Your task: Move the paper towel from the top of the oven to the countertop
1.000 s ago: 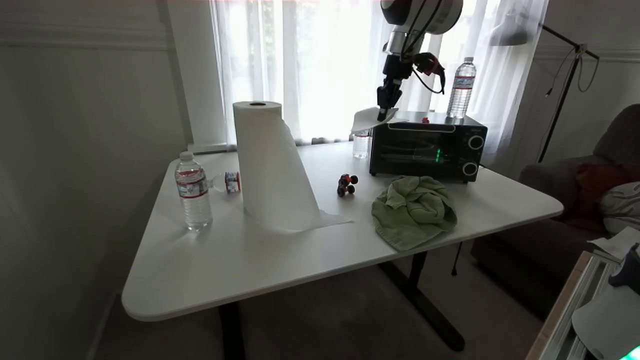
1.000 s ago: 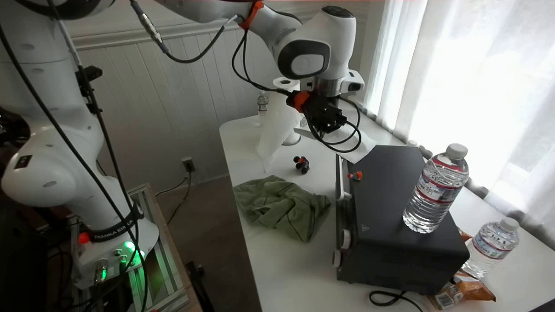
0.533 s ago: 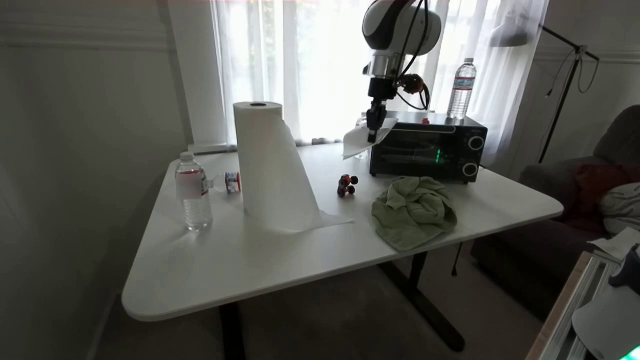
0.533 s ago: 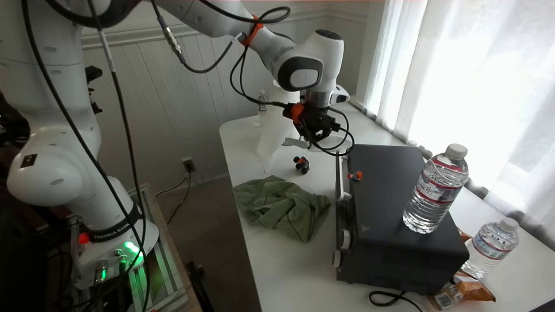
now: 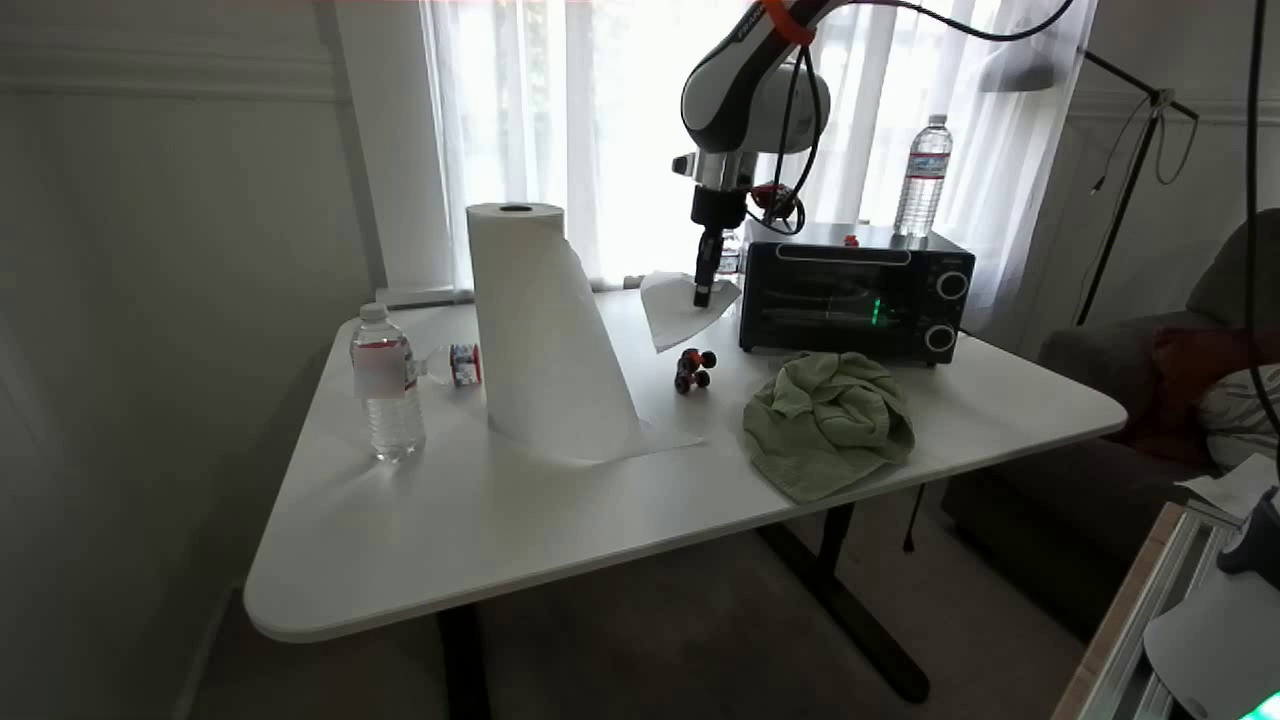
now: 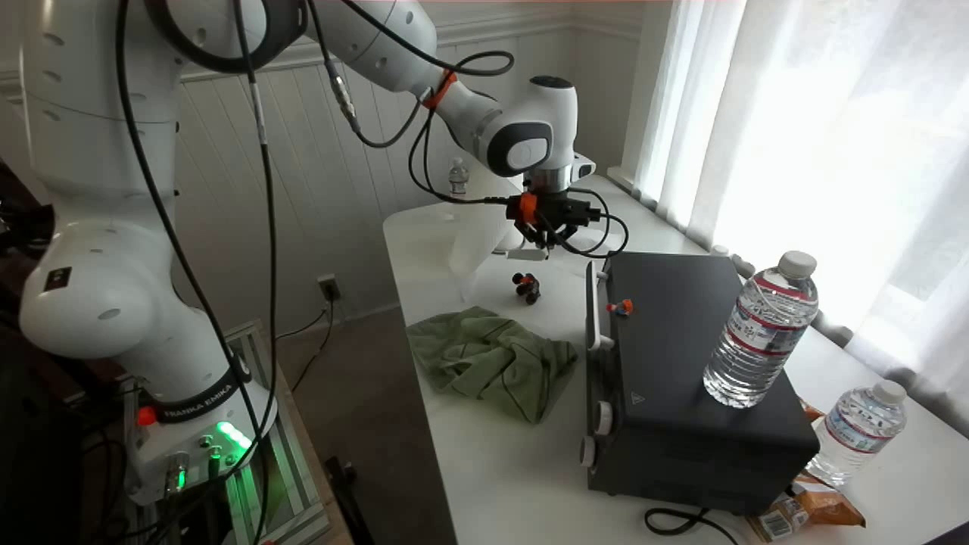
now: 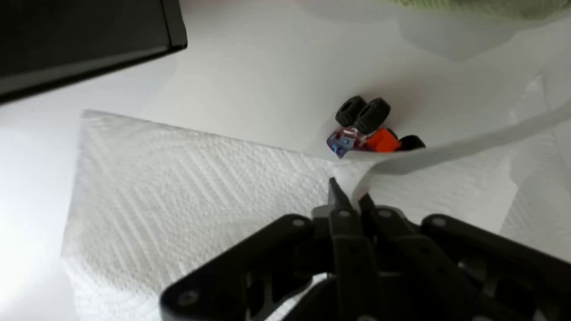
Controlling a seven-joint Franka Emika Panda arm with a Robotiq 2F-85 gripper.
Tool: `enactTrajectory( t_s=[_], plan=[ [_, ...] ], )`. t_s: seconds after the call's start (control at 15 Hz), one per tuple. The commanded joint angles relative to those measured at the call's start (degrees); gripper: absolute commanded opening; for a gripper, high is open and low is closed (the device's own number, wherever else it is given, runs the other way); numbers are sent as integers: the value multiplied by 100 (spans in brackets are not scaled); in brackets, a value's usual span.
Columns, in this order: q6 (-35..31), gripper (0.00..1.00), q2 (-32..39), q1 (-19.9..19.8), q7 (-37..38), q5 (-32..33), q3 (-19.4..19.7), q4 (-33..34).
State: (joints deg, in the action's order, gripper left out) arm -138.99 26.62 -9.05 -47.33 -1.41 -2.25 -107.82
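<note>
A loose white paper towel sheet (image 5: 672,308) hangs from my gripper (image 5: 703,296), above the white countertop (image 5: 560,520) and left of the black oven (image 5: 850,300). In the wrist view the fingertips (image 7: 349,187) are shut on the pinched middle of the sheet (image 7: 187,191), which spreads to both sides. In an exterior view the arm mostly hides the sheet (image 6: 528,255), and the gripper (image 6: 541,238) is beside the oven (image 6: 674,318), off its top. Cables partly cover the fingers there.
A toy car (image 5: 692,371) lies below and in front of the sheet. A paper towel roll (image 5: 540,330) stands to its left, a green cloth (image 5: 828,420) to its right. Bottles stand on the oven (image 6: 763,325), behind it (image 6: 863,431) and at the far left (image 5: 388,395).
My gripper has carried the sheet off the oven's top edge, leftwards and down in an exterior view. It stays shut on the sheet. The oven, cloth, car and roll have not moved.
</note>
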Motion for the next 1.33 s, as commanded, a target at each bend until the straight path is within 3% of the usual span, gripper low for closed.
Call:
enactTrajectory(
  t_s=[0.0, 0.07, 0.33, 0.47, 0.73, 1.07, 1.27],
  plan=[
    [-225, 29, 268, -2, -371, 217, -110, 310],
    [-262, 32, 298, -10, -432, 217, -134, 357],
    [-232, 60, 263, -52, -417, 36, -211, 389],
    [-185, 74, 127, 7, -139, -9, -181, 272],
    [-226, 100, -358, 179, 1143, -50, -59, -145],
    [-342, 100, -959, 416, 2911, 422, 268, -470],
    [168, 100, -1343, 482, 3828, 772, 582, -483]
  ],
)
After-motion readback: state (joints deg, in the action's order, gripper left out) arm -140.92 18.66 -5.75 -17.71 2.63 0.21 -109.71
